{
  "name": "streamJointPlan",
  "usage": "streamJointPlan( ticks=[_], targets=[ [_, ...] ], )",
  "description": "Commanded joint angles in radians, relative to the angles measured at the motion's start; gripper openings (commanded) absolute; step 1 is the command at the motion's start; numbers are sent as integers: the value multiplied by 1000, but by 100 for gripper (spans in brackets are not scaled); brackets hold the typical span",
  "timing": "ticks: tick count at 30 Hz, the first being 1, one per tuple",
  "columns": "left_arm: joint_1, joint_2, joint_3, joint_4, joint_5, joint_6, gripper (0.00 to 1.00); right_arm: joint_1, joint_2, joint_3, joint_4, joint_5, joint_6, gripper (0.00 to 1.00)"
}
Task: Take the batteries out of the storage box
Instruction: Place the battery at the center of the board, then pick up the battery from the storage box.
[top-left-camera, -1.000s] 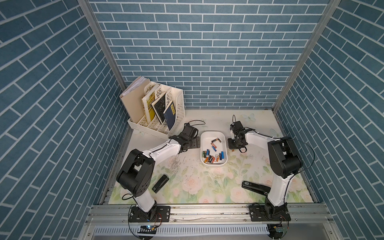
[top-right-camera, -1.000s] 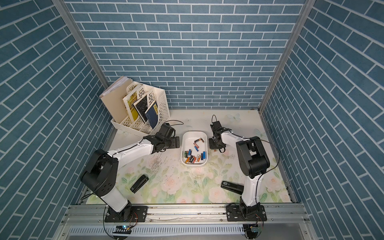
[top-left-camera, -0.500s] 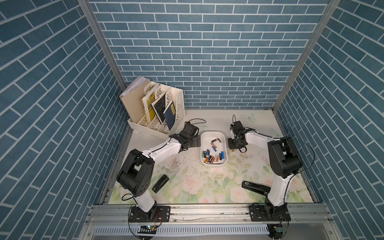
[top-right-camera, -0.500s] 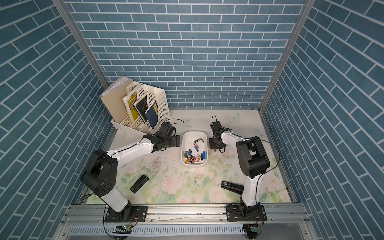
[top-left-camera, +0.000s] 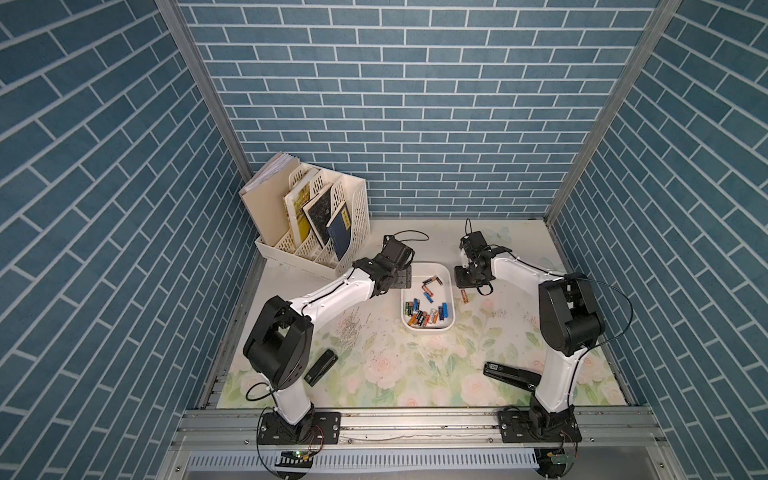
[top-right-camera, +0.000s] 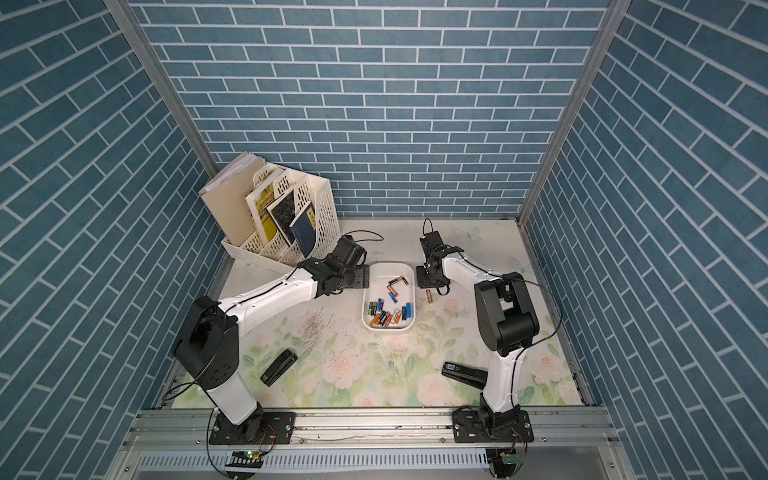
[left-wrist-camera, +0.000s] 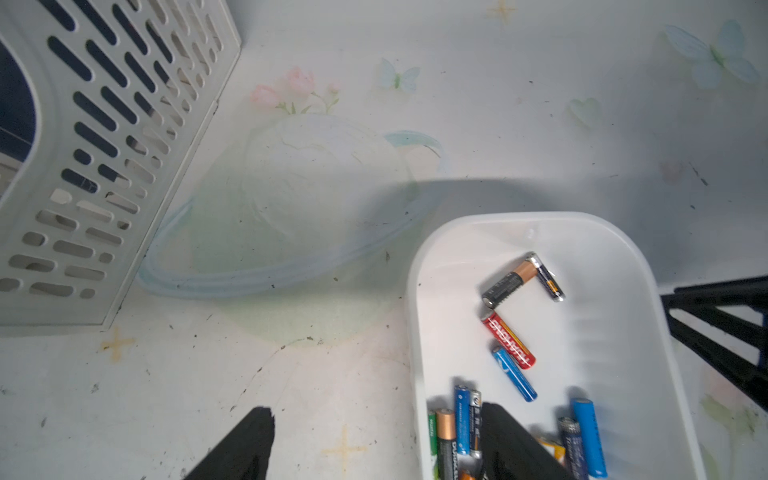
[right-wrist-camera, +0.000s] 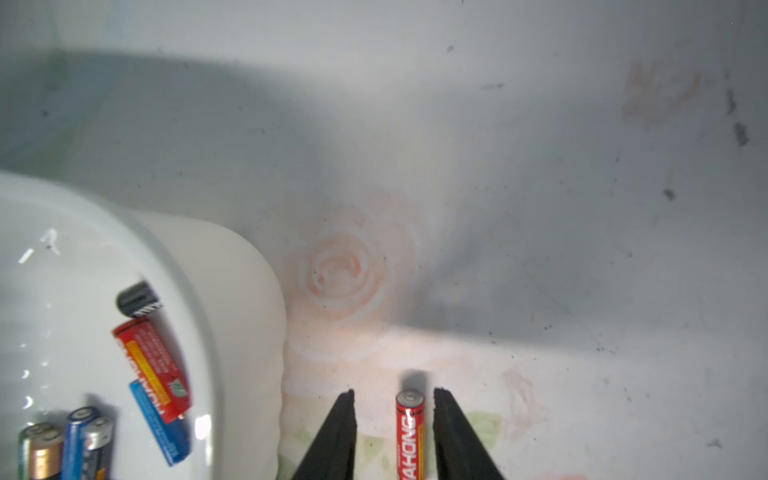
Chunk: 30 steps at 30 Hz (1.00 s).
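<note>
The white storage box (top-left-camera: 428, 329) (top-right-camera: 388, 327) lies mid-table between my arms, with several batteries (top-left-camera: 424, 316) (left-wrist-camera: 509, 345) loose inside. My left gripper (top-left-camera: 402, 277) (left-wrist-camera: 376, 409) is open and straddles the box's left wall: one finger (left-wrist-camera: 249, 440) is over the table, the other (left-wrist-camera: 511, 444) over the batteries. A red battery (right-wrist-camera: 409, 432) (top-left-camera: 464, 296) lies on the table just right of the box (right-wrist-camera: 232, 291). My right gripper (right-wrist-camera: 395, 391) (top-right-camera: 428, 286) stands open around it, with a gap on each side.
A cream perforated file rack (top-left-camera: 316, 216) (left-wrist-camera: 104, 145) with books stands at the back left, close to my left gripper. Two black staplers (top-left-camera: 320, 366) (top-left-camera: 511, 371) lie near the front. Dark scuff marks are scattered left of the box.
My right jaws have parted and the red battery now lies free on the table. My left gripper has shifted toward the box and its jaws have narrowed slightly.
</note>
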Motion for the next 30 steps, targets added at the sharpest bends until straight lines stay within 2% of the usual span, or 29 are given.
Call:
streamJointPlan(
  ticks=[1,7,9,17,30],
  targets=[
    [-36,42,52,-90,-20,-10,80,-7,-21,54,-76,-2,-19,35],
    [-102,144,171,-211,-41,-46,72,-26,-53,81,-104,-23,-47,36],
    [-118,168,187,-228,-23,-59,70,-39,-66,79,-108,-29,-57,36],
    [-152,246,192,-191,84,-95,51,-94,-113,37,-97,-47,-86,36],
    [-153,332,225,-181,142,-85,40,-110,-114,10,-83,-90,-94,36]
  ],
)
